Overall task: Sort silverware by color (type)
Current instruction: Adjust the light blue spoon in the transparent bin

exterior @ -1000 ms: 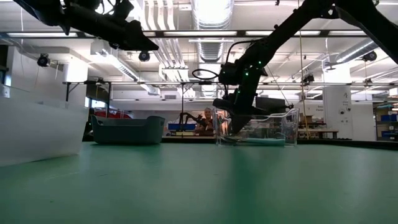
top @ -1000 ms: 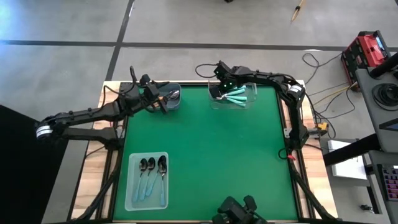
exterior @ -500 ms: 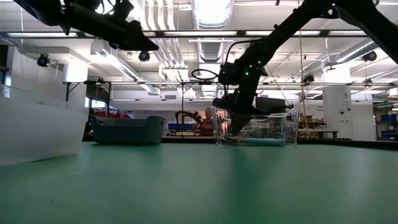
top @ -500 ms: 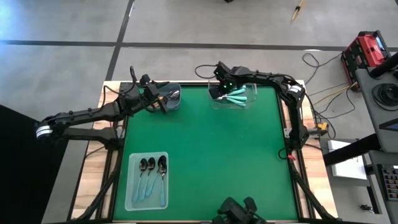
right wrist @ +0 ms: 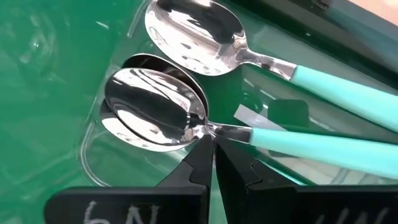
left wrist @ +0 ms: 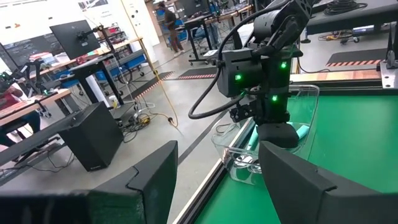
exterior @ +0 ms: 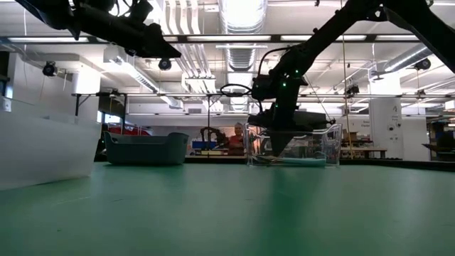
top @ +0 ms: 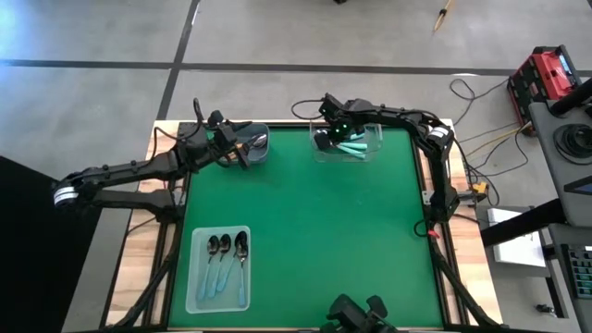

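Observation:
Several silver spoons with teal handles (right wrist: 323,93) lie in a clear container (top: 347,141) at the table's far edge. My right gripper (right wrist: 213,142) is shut and points steeply down into the container, its tips at the neck of the top spoon (right wrist: 230,130). At the far left, my left gripper (left wrist: 217,149) hangs open and level above a grey bin (top: 256,148) that holds a spoon with a silver bowl. Four dark-bowled spoons with light-blue handles (top: 227,254) lie in a pale tray (top: 199,287) near the front left. My right gripper's shut fingertips (right wrist: 205,152) come from above to the neck of the top teal spoon (right wrist: 219,129), just behind its bowl. The spoon lies flat on the other spoons in the container. Whether the tips touch it, I cannot tell.
The green mat (top: 324,222) lies bare between the containers. In the low view the grey bin (exterior: 146,149) and the clear container (exterior: 298,148) stand at the far edge, and the pale tray's wall (exterior: 43,149) rises close at the left.
My right gripper has tipped a little over the clear container and stayed shut. The teal spoons lie as before.

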